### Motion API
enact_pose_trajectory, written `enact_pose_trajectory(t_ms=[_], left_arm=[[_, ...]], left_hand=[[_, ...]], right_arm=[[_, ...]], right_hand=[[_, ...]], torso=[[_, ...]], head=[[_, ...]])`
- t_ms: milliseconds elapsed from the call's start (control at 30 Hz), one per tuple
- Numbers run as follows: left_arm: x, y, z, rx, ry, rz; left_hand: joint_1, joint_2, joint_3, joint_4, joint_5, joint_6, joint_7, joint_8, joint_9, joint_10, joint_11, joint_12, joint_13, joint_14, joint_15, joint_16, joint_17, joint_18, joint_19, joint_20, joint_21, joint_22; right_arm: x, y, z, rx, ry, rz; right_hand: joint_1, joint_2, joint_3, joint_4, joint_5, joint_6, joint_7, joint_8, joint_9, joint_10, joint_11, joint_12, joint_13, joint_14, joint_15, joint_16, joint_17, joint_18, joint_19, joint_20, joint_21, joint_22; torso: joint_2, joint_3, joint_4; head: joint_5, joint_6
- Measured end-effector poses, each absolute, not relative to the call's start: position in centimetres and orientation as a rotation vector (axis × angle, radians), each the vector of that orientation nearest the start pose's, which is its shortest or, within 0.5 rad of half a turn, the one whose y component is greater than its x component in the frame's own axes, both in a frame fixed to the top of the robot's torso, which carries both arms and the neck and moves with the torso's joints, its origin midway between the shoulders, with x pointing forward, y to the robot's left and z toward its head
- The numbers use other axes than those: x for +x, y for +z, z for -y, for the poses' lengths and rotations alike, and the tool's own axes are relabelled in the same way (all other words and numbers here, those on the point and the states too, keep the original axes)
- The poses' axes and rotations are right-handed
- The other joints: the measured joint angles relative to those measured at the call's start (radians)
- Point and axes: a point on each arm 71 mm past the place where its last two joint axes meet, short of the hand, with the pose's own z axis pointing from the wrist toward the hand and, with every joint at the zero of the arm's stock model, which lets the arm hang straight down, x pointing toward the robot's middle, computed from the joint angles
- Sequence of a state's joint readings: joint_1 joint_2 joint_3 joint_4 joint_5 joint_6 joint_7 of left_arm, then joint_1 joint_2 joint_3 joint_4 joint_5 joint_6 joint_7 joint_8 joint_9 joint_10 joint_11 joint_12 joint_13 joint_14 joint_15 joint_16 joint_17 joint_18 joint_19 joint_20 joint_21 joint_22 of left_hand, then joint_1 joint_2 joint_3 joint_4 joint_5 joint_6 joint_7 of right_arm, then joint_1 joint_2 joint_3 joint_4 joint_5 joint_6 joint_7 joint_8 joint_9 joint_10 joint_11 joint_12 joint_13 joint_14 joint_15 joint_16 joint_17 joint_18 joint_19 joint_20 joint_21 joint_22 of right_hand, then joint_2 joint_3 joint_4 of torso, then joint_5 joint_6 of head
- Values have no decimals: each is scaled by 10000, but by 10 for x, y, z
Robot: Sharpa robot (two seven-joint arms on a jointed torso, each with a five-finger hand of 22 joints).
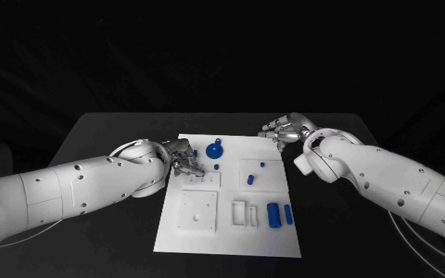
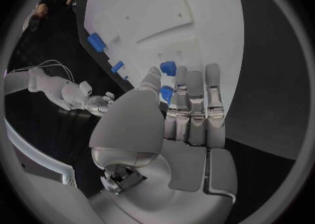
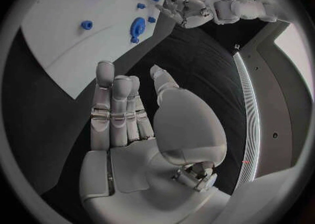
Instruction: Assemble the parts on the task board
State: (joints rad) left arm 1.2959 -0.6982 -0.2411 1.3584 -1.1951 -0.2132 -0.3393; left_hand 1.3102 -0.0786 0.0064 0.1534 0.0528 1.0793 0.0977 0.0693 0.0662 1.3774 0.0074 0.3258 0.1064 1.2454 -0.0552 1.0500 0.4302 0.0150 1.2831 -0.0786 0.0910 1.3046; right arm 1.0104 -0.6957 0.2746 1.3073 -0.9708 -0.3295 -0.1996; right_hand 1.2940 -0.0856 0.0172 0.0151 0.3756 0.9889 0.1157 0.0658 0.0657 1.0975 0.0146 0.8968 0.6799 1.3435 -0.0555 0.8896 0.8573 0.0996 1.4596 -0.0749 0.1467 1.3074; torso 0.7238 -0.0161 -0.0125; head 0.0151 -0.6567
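The task board [image 1: 199, 236] lies in the middle of the black table [image 1: 102, 130]; the left hand [image 1: 184, 161] is at the board's left edge, in its far half, and it holds a small blue part [image 2: 167, 80] between the thumb and the fingertips [image 2: 178, 74]; the right hand [image 1: 283, 128] is over the table just beyond the board's far right corner, its fingers straight and apart, and it holds nothing; a round blue part with a stem [image 1: 214, 150] stands near the far edge of the board, just right of the left hand; two small blue parts [image 1: 250, 179] lie near the middle; two long blue parts [image 1: 274, 214] lie side by side in the near right part of the board.
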Motion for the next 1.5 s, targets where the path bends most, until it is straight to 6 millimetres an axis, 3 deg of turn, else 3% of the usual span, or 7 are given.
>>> enact_pose_trajectory(t_ms=[533,900,1200,1333,1500], left_arm=[[510,-241,-193,-816,-3853,-20285],[512,-242,-192,-906,-3868,-20319],[513,-242,-191,-1242,-4024,-20503],[514,-242,-190,-1350,-4094,-20592],[515,-241,-189,-1462,-4178,-20683]], left_hand=[[56,234,-70,-196,0,32,-32,0,0,-36,-36,228,100,0,0,337,54,0,36,-36,146,34],[157,581,-167,-293,0,-23,-49,5,-3,-73,-73,326,133,-37,-36,488,38,0,35,-36,268,33],[440,990,-70,-666,12,-75,3,-27,-15,-108,-109,326,141,-37,-36,549,24,0,35,-36,340,32],[706,1073,64,-934,546,-94,22,-63,-37,-145,-144,326,140,-59,-58,606,24,0,35,-36,406,31],[1118,1153,293,-1330,783,125,-79,-86,-41,-216,-142,326,116,-76,-71,652,25,0,-23,-93,500,30]], right_arm=[[530,-202,215,6615,8273,-17009],[530,-202,215,6616,8276,-17019],[530,-204,214,6631,8270,-17052],[530,-204,214,6637,8267,-17065],[529,-205,214,6641,8264,-17080]], right_hand=[[0,0,0,0,0,0,0,0,0,0,0,0,0,0,0,0,0,0,0,0,0,0],[0,0,0,0,0,0,1,0,0,0,0,0,0,0,0,0,0,1,0,0,0,0],[0,0,0,0,0,0,0,0,0,0,0,0,0,0,0,0,0,0,0,0,0,0],[0,0,0,0,0,0,0,0,0,0,0,0,0,0,0,0,0,0,0,0,0,0],[0,0,0,0,0,0,0,0,0,0,0,0,1,0,0,0,0,0,0,0,0,0]], torso=[[-2,-1,7],[-2,11,2],[-4,16,1],[-7,16,1],[-8,12,1]], head=[[-21,-32],[-38,-47],[-57,-74],[-59,-82],[-74,-88]])
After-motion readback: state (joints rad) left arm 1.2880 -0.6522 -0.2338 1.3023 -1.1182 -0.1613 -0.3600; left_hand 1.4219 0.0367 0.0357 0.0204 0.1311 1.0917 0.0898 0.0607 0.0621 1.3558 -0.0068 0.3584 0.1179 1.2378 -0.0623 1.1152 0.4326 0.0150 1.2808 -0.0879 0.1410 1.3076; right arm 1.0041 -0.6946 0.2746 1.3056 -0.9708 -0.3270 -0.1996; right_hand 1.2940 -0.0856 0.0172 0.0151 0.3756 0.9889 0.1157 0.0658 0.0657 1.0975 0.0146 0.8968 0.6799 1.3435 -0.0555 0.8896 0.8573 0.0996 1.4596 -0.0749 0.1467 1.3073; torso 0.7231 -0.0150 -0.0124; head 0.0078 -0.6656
